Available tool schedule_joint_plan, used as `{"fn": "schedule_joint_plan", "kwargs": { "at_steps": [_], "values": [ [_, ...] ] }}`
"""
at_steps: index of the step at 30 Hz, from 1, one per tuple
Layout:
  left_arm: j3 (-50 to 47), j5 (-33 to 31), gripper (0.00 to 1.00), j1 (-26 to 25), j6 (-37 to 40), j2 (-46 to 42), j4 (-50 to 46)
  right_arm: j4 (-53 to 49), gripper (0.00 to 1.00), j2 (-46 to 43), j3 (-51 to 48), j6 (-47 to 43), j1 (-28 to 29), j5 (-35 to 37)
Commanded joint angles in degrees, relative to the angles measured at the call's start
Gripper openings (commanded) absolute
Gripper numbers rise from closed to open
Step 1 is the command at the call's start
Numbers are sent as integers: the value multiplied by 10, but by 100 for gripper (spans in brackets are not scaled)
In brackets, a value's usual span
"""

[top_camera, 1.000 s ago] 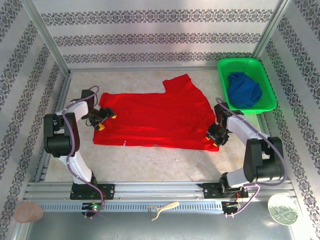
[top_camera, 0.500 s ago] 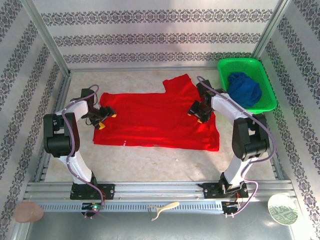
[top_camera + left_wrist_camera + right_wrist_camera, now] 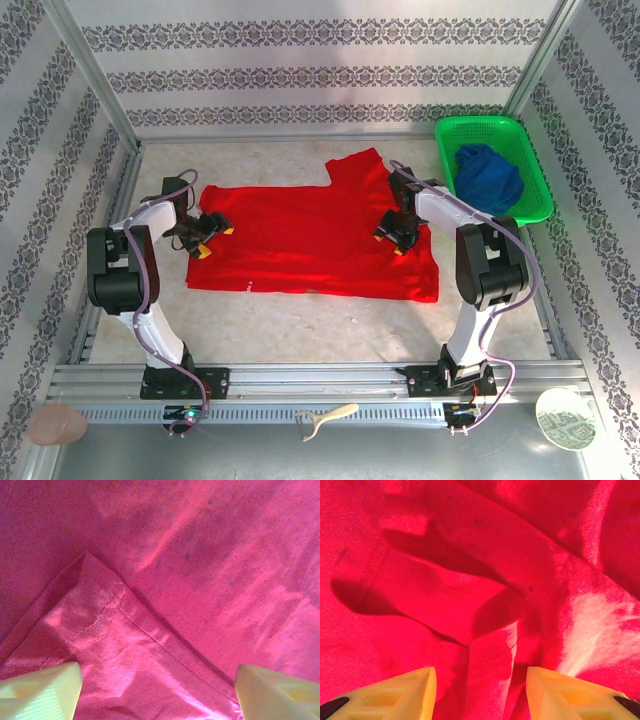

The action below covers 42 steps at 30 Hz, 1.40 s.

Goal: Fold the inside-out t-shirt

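Lying flat on the tabletop, inside-out t-shirt same spot. Left fingers unmoved at its left edge, apart over a hem. Right fingers apart too, shifted from the shirt's near-right corner up to its far-right part, above a wrinkle.

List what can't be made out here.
- T-shirt underside, top view: against the table, hidden by the cloth itself.
- Blue cloth in the basket, top view: bunched, its kind unclear.
- Right gripper, right wrist view: fingers cut by bottom edge; contact with t-shirt unclear.
- Left gripper, left wrist view: likewise.
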Motion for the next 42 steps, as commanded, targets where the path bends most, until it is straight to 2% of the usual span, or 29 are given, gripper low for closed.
{"fn": "schedule_joint_plan", "kwargs": {
  "at_steps": [1, 3, 5, 9, 13, 16, 17, 19, 20, 23, 25, 32, 37, 42],
  "values": [
    [13, 4, 80, -5, 1, -18, -3, 3, 51, 17, 4, 12, 0, -3],
    [13, 4, 80, -5, 1, -20, -4, 7, 50, 23, 5, 14, 0, -4],
    [13, 3, 80, -4, 1, -20, -4, 14, 45, 29, 8, 14, -1, -10],
    [10, 3, 81, -4, 0, -23, -5, 15, 2, 25, 21, 7, 2, -20],
    [8, 3, 81, -5, 1, -25, -4, 18, 0, 4, 26, 7, 9, -31],
    [7, 4, 81, -5, 3, -24, -2, 44, 0, 22, 41, 6, 17, -49],
    [7, 5, 80, -5, 3, -22, -2, 68, 8, 36, 46, 5, 20, -69],
    [6, 6, 80, -5, 4, -20, 0, 145, 34, 63, 51, -10, 26, -127],
    [4, 7, 81, -4, 5, -19, 0, 179, 42, 71, 51, -13, 28, -150],
    [8, 9, 81, -5, 6, -17, -3, 199, 51, 53, 38, -16, 27, -163],
    [9, 11, 81, -5, 4, -19, -1, 197, 55, 17, 12, -18, 20, -152],
    [10, 32, 81, -6, -11, -23, 15, 172, 54, -94, -121, -4, -35, -110],
    [-15, 41, 81, -6, -24, -11, 39, 165, 54, -120, -216, 42, -60, -91],
    [-59, 26, 81, -7, -32, -19, 48, 104, 54, -134, -273, 112, -64, -56]
  ]
}}
